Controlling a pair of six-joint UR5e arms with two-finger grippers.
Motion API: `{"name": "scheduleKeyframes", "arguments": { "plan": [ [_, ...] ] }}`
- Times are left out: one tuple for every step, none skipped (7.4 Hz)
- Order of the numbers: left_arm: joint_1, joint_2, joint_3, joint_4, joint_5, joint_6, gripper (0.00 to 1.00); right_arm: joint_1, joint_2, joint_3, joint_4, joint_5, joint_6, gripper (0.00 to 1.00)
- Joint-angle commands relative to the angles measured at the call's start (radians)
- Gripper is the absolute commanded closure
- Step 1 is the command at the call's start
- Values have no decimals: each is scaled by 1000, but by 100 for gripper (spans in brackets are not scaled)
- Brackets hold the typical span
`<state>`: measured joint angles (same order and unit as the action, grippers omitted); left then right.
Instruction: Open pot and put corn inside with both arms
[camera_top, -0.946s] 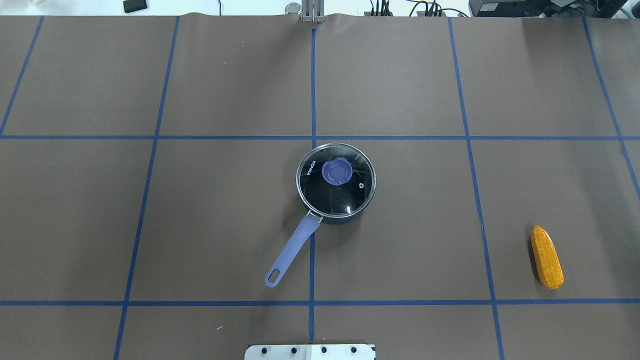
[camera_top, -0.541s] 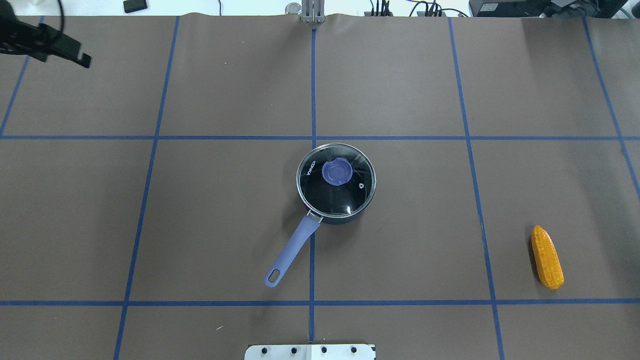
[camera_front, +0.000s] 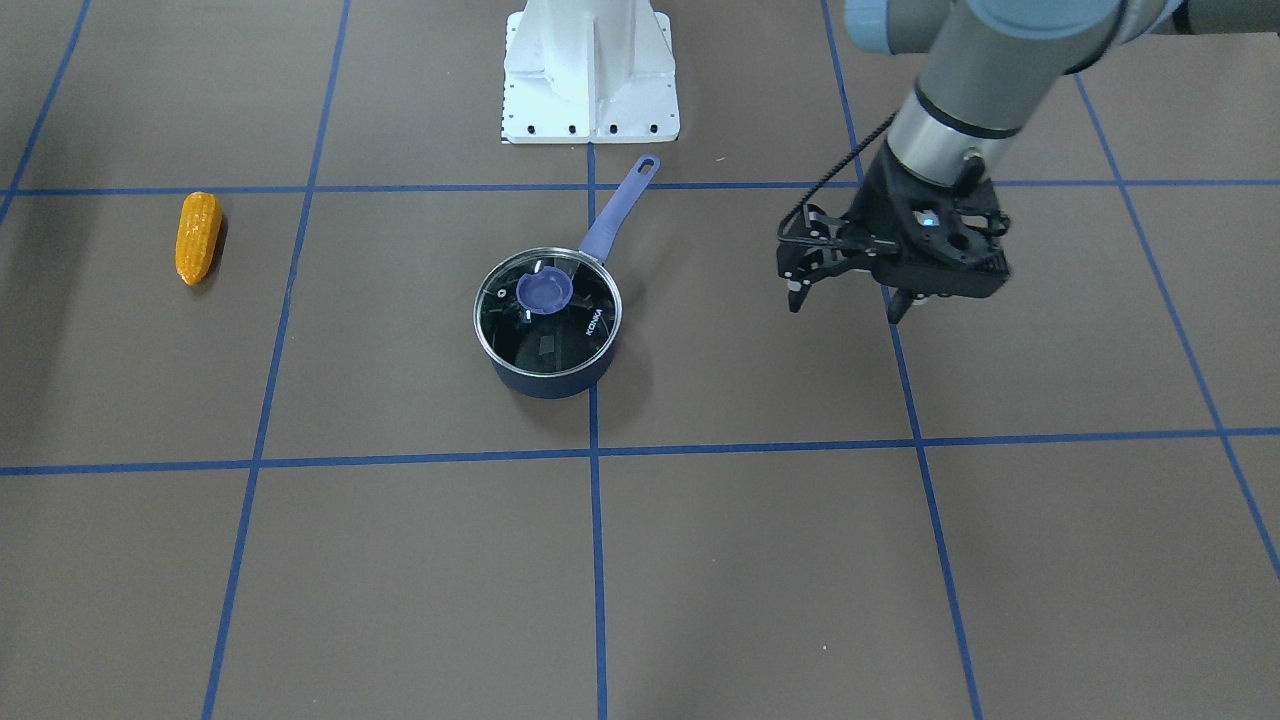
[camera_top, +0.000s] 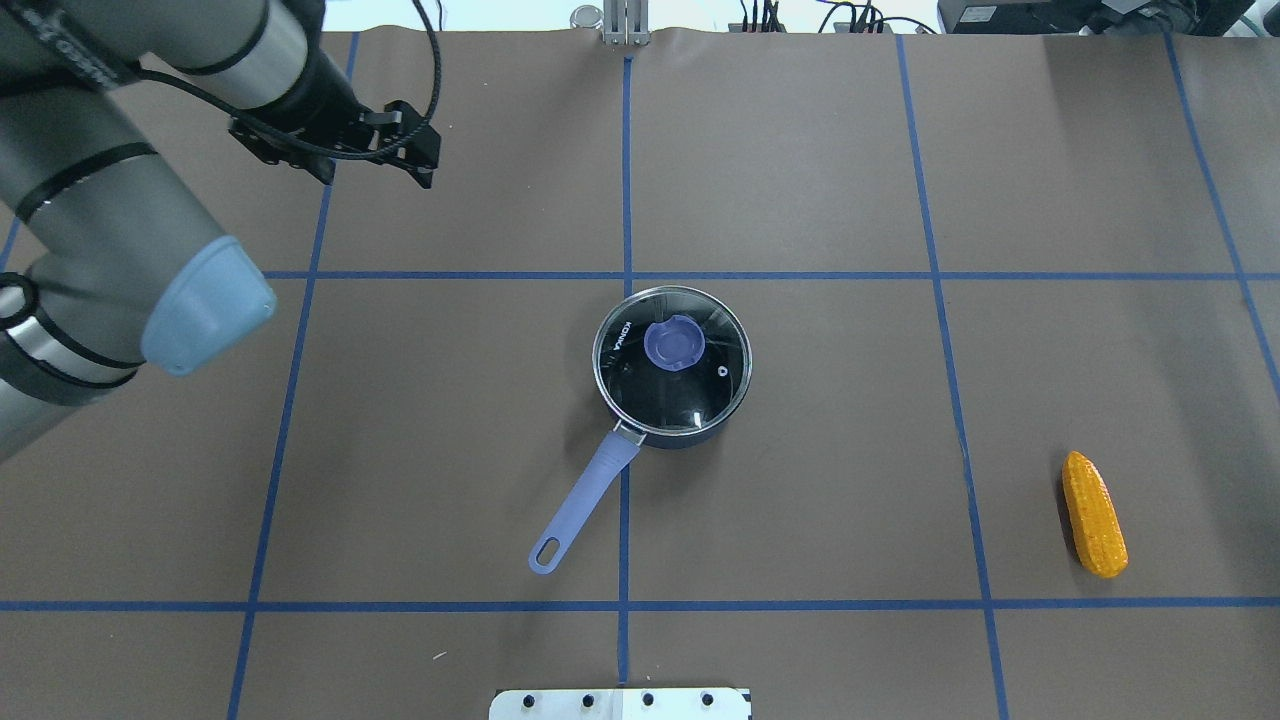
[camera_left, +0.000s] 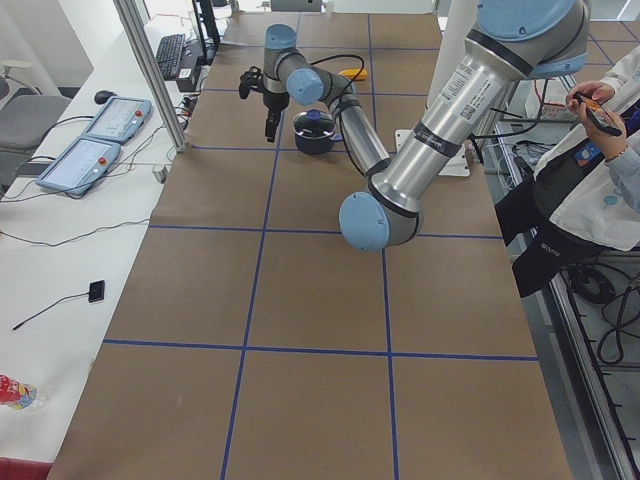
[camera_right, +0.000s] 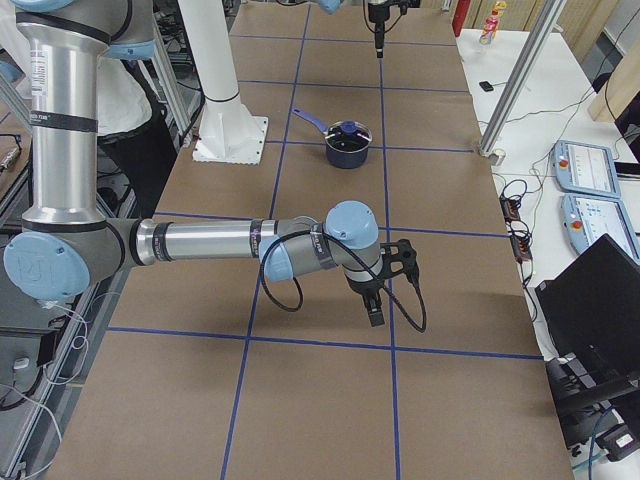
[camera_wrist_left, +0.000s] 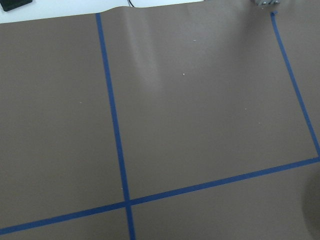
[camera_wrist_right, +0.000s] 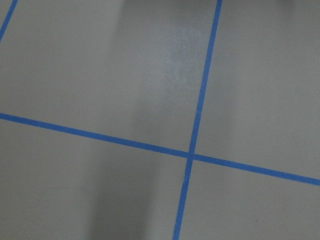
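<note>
A dark pot (camera_top: 684, 439) with a purple handle (camera_top: 585, 500) stands at the table's middle, shut by a glass lid (camera_top: 705, 390) with a purple knob (camera_top: 673, 343). It also shows in the front view (camera_front: 550, 383). The orange-yellow corn (camera_top: 1094, 513) lies on its side far right of the pot, near the front; it shows in the front view (camera_front: 197, 237) too. My left gripper (camera_top: 375, 170) is open and empty, hovering far left of and beyond the pot, as the front view (camera_front: 845, 310) also shows. My right gripper (camera_right: 385, 292) shows only in the right side view, off beyond the corn's end; it is empty, but I cannot tell whether it is open.
The white base block (camera_top: 620, 703) sits at the near edge behind the pot handle. Blue tape lines grid the brown table cover. An operator (camera_left: 590, 190) stands by the robot's side. Control pendants (camera_left: 95, 140) lie on the far bench.
My left arm has swung in from the left edge, and its gripper has moved right toward the middle. Pot and corn have not moved.
</note>
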<state>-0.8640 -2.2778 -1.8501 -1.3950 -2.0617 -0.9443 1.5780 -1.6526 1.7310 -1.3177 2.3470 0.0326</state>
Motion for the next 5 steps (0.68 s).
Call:
{"name": "scheduleKeyframes", "arguments": {
  "plan": [
    [144, -226, 131, 105, 87, -217, 0, -3, 1, -1, 0, 0, 12, 0],
    [195, -324, 235, 103, 122, -294, 0, -4, 1, -1, 0, 0, 21, 0],
    [238, -392, 327, 100, 132, -348, 0, -4, -1, 1, 0, 0, 21, 0],
    [282, -406, 363, 91, 179, -361, 0, -6, -3, -1, 2, 0, 21, 0],
    [334, -399, 380, 87, 214, -379, 0, -9, -4, -1, 2, 0, 21, 0]
  ]
}}
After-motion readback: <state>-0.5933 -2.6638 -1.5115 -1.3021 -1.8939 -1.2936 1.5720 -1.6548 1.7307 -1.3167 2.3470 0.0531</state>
